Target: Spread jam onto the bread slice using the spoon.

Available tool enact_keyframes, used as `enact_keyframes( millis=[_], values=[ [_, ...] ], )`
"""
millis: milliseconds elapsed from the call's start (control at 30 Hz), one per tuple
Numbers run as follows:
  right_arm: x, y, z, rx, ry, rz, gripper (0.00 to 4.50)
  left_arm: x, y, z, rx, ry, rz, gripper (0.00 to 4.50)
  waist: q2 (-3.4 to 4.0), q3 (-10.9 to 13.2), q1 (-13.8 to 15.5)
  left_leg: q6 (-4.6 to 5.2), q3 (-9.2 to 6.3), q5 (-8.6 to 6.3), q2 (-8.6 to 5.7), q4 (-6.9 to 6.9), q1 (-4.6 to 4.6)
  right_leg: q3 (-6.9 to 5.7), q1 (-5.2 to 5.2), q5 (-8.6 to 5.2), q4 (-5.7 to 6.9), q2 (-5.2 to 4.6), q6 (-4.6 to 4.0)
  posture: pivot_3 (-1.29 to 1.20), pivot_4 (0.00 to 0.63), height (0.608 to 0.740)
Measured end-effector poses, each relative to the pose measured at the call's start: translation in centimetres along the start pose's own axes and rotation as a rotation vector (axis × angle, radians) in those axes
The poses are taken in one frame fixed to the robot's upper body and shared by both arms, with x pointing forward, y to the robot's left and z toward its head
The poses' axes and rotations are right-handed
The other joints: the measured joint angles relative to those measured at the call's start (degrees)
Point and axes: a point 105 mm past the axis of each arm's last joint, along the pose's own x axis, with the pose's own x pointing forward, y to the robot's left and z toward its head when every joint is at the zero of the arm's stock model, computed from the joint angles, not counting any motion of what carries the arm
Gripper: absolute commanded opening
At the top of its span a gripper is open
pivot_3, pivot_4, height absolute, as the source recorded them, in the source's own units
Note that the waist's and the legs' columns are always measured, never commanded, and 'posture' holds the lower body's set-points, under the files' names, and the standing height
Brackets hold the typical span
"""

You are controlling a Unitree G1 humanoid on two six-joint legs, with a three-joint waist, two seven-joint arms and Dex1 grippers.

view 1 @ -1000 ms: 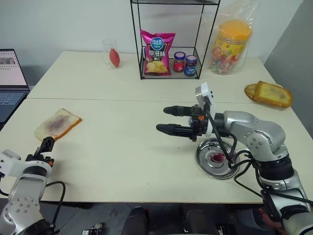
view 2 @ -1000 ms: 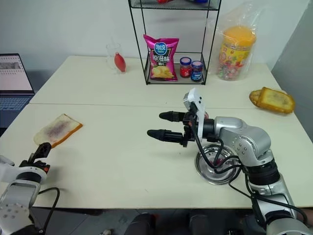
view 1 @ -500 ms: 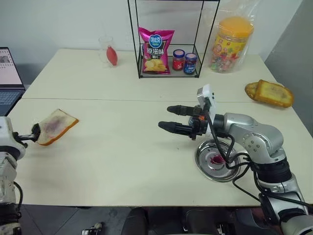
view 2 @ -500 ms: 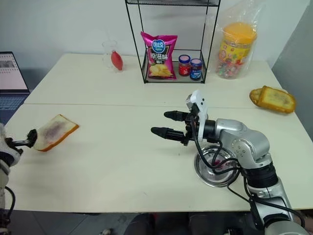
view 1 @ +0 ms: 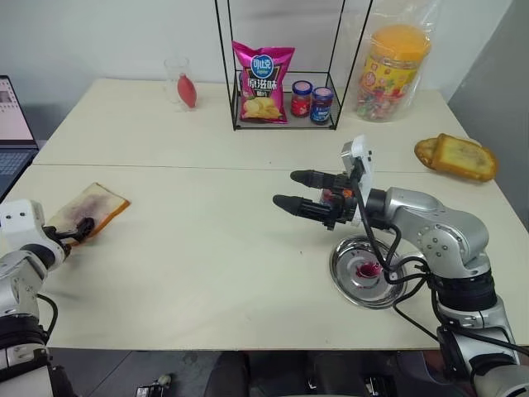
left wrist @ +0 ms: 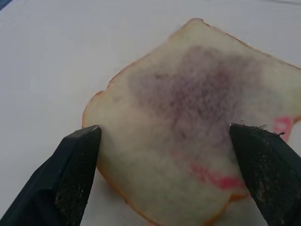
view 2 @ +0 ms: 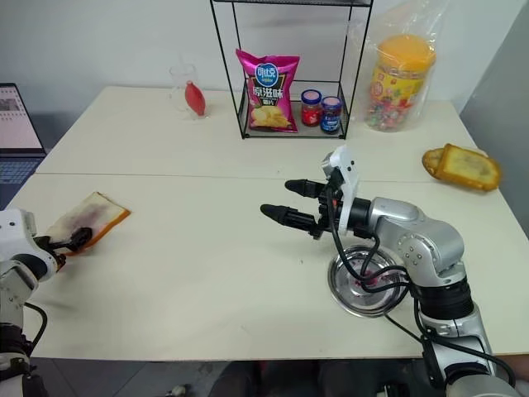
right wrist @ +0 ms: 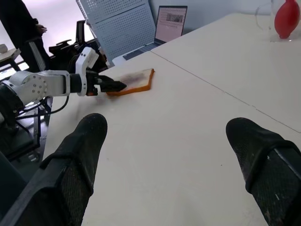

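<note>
The bread slice (view 1: 95, 205) lies flat at the table's left, white with a tan crust and a purple-red jam smear at its centre (left wrist: 202, 94). My left gripper (view 1: 81, 225) is open at the slice's near edge, with one finger (left wrist: 77, 172) on each side of it. My right gripper (view 1: 287, 188) is open and empty. It hovers level over mid-table, pointing left, just left of the round steel dish (view 1: 340, 279). A red-stained spot lies in the dish. I cannot make out the spoon's shape there, behind the arm's cables.
At the back stands a wire rack (view 1: 231, 83) with a pink chips bag (view 1: 266, 73) and two small jars (view 1: 312, 99). A clear glass with something red (view 1: 182, 84) is left of it, a bagged candy tub (view 1: 395, 70) right. A toasted bread chunk (view 1: 456, 157) lies far right, a laptop (view 1: 10, 124) far left.
My left gripper moved level to the bread slice, which now lies between its fingers. The right gripper has hardly moved. The camera shifted slightly.
</note>
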Motion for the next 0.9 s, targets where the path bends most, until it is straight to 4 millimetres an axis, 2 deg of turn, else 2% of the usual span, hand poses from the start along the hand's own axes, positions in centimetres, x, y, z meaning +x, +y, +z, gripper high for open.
enact_keyframes(
  millis=[267,333,400,733,900],
  values=[
    [0.0,0.0,0.3,0.016,-0.006,-0.018,4.45,0.6,0.2,-0.2,0.004,0.098,0.023,4.5,0.11,-0.05,-0.05,0.02,0.06,0.01,-0.11,0.1,0.07,-0.01,0.07,0.01,0.06,0.11,0.02,0.0,0.15,0.74],
    [-0.1,-0.1,0.4,0.017,-0.01,-0.024,4.5,0.8,0.2,-0.2,-0.015,0.114,0.024,4.13,0.22,-0.11,-0.04,0.02,0.05,0.02,-0.12,0.1,0.09,-0.03,0.07,0.01,0.09,0.15,0.02,0.0,0.15,0.74],
    [-0.1,-0.1,0.6,0.019,-0.013,-0.027,4.5,0.9,0.2,-0.3,-0.025,0.128,0.026,3.96,0.31,-0.16,-0.04,0.03,0.03,0.02,-0.11,0.1,0.1,-0.02,0.08,0.01,0.12,0.19,0.02,0.0,0.15,0.74],
    [-0.2,-0.1,0.8,0.017,-0.021,-0.032,4.5,1.5,-0.1,-0.2,-0.021,0.156,0.019,2.07,0.39,-0.19,-0.04,0.05,0.03,0.04,-0.11,0.13,0.25,0.03,0.09,0.01,0.42,0.25,0.02,0.0,0.15,0.74],
    [-0.3,-0.2,0.9,0.017,-0.023,-0.038,4.5,1.6,-0.1,-0.2,-0.019,0.161,0.015,1.28,0.39,-0.19,-0.05,0.05,0.04,0.04,-0.1,0.13,0.31,0.06,0.09,0.0,0.51,0.28,0.02,0.0,0.15,0.74]
  ],
)
